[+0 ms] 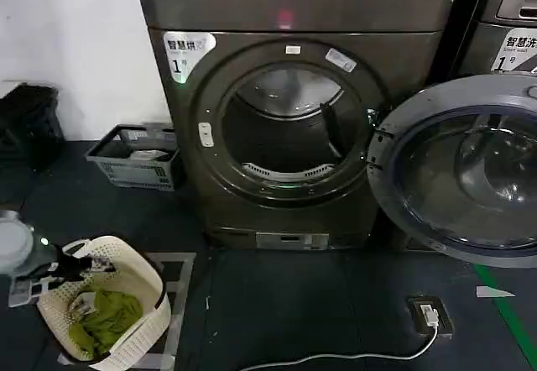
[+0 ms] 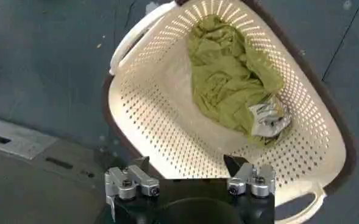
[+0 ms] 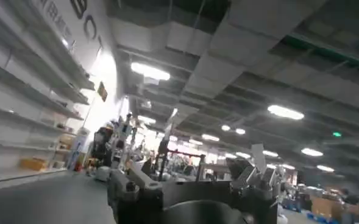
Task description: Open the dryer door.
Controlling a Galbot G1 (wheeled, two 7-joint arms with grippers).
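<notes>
Dryer door (image 1: 470, 169) swung fully open, our left gripper (image 2: 190, 173) above the laundry basket (image 2: 161, 115), jaws spread, our right gripper (image 3: 194, 176) raised, jaws spread.

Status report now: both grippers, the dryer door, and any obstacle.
Left gripper open, empty, above white laundry basket holding green garment. Right gripper open, pointed up at ceiling. Dryer door already swung open, drum exposed. No obstacle at door.

The dark floor (image 1: 277, 304) bears a cream laundry basket (image 1: 143, 321), a grey crate (image 1: 138, 165) and the dryer (image 1: 285, 136).
</notes>
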